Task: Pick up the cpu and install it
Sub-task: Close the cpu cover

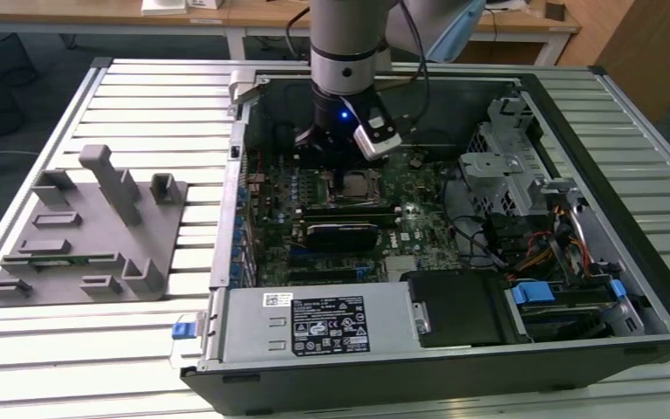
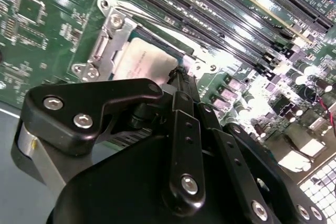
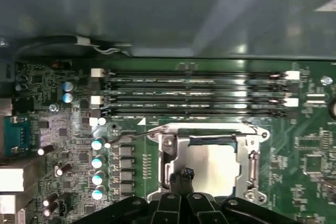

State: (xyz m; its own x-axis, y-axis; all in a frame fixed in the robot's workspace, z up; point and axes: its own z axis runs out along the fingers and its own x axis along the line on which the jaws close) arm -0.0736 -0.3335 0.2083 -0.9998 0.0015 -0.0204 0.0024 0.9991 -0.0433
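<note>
Sitting in the socket: the cpu [image 3: 212,167], silver top up, lies flat inside the metal socket frame [image 3: 252,162] on the green motherboard [image 3: 58,124]. In the second wrist view the cpu [image 2: 139,64] shows the same bright top with the frame around it.
Gripper: the gripper [image 3: 184,174] points at the cpu's edge, its two thin black fingers pressed together with the tips meeting. Whether the tips touch the silver top cannot be told.
Gripper in the exterior view: the gripper [image 1: 338,168] hangs inside the computer case [image 1: 452,375], straight over the socket, with a blue light glowing just above it.
Arm: the arm [image 1: 347,44] comes down into the case from the far side of the exterior view.
Memory slots: four long black memory slots [image 3: 194,94] run side by side just beside the socket frame.
Lever: a thin wire lever [image 3: 131,136] lies by one corner of the frame, toward a row of silver-topped capacitors [image 3: 97,162].
Case: it lies open side up on the slatted metal table [image 1: 114,367]. A grey power supply [image 1: 254,327] sits along its near wall.
Fixture: a grey plastic fixture [image 1: 91,249] with upright blocks stands on the table at the exterior view's left, outside the case and well apart from the gripper.
</note>
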